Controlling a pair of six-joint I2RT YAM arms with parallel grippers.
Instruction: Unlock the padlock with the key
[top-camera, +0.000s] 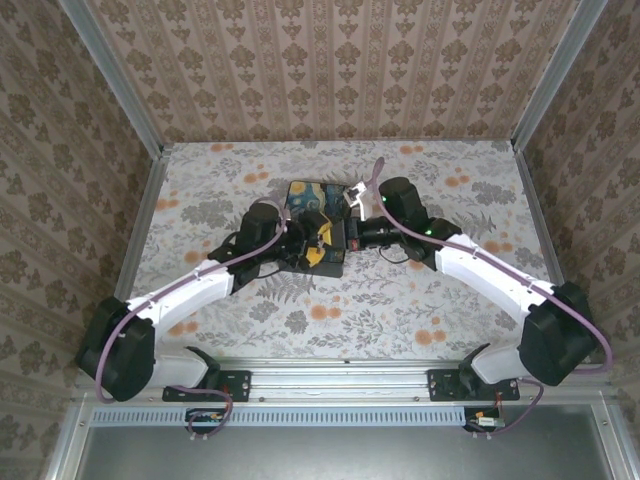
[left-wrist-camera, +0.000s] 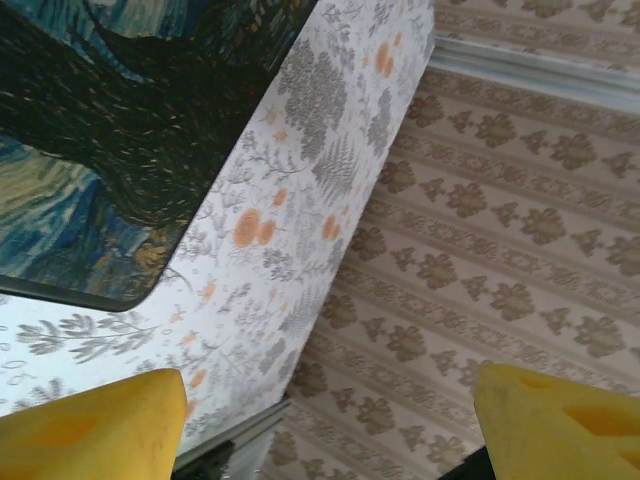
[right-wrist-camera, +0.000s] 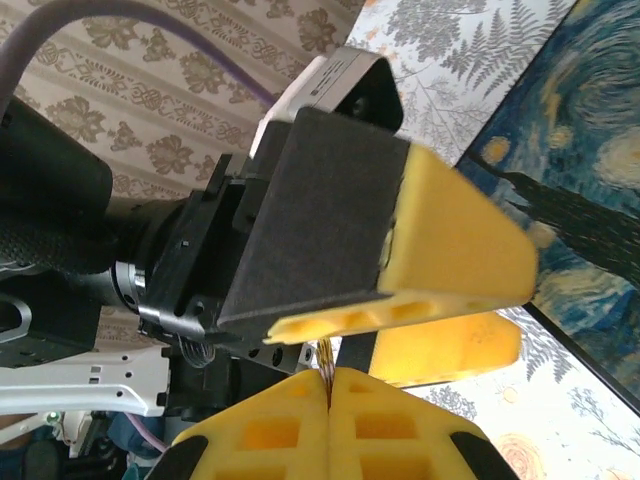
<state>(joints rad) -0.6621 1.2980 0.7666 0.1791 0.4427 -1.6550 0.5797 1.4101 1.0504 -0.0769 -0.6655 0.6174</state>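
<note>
**Key pinched in right gripper above the painted box**

The key (right-wrist-camera: 327, 362) shows in the right wrist view as a thin sliver standing up from the seam between the yellow pads of the right gripper (right-wrist-camera: 328, 398), which are pressed together on it. Just past it hangs the left gripper (right-wrist-camera: 520, 310), its two yellow fingers spread apart with nothing seen between them. The left wrist view agrees: the fingers (left-wrist-camera: 95, 425) stand wide apart at the bottom corners of the frame. The padlock cannot be made out.

From above, both grippers meet above the middle of the black box (top-camera: 305, 195) with the blue-and-yellow swirling lid, left gripper (top-camera: 315, 245) close beside right gripper (top-camera: 350, 235). The box sits mid-way across the floral worktop (top-camera: 400, 300).
</note>
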